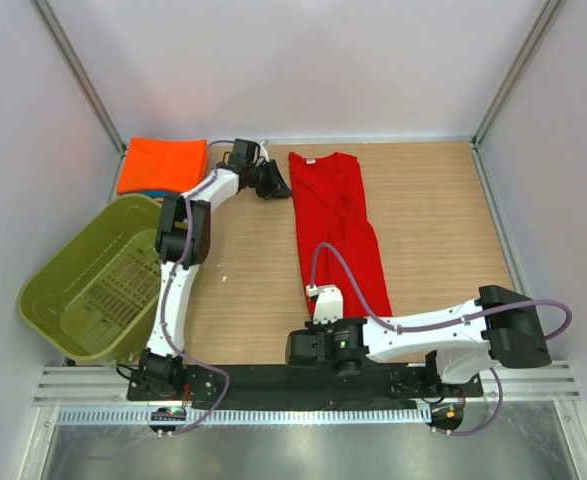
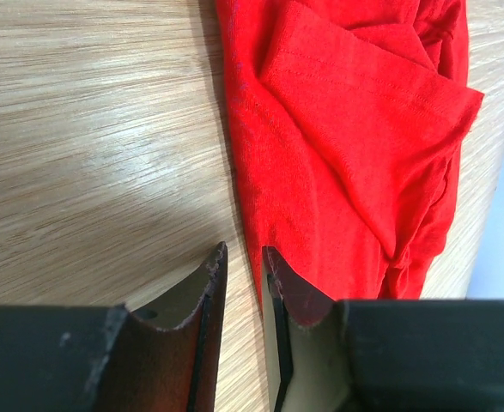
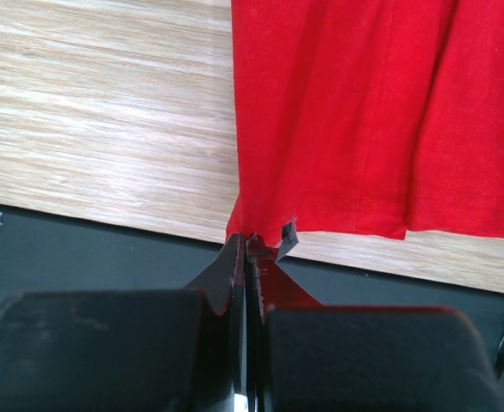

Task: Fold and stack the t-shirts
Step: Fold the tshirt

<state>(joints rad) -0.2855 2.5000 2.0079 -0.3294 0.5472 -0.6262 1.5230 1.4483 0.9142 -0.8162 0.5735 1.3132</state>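
Observation:
The deep red t-shirt (image 1: 338, 225) lies folded lengthwise into a long strip on the wooden table. My left gripper (image 1: 276, 186) sits low at the strip's far left edge. In the left wrist view the left gripper (image 2: 243, 251) is open by a narrow gap, with wood and a sliver of the shirt between the jaws and its right finger (image 2: 296, 292) over the shirt's edge (image 2: 337, 154). My right gripper (image 1: 311, 292) is at the near left corner, and in the right wrist view it (image 3: 250, 240) is shut on the shirt's hem corner (image 3: 337, 112). A folded orange t-shirt (image 1: 163, 164) lies on a blue one (image 1: 141, 191) at the far left.
An olive-green plastic basket (image 1: 63, 305) stands tilted at the left, beside the left arm. White walls close in the table at the back and both sides. The black base rail (image 1: 273, 385) runs along the near edge, just under the right gripper.

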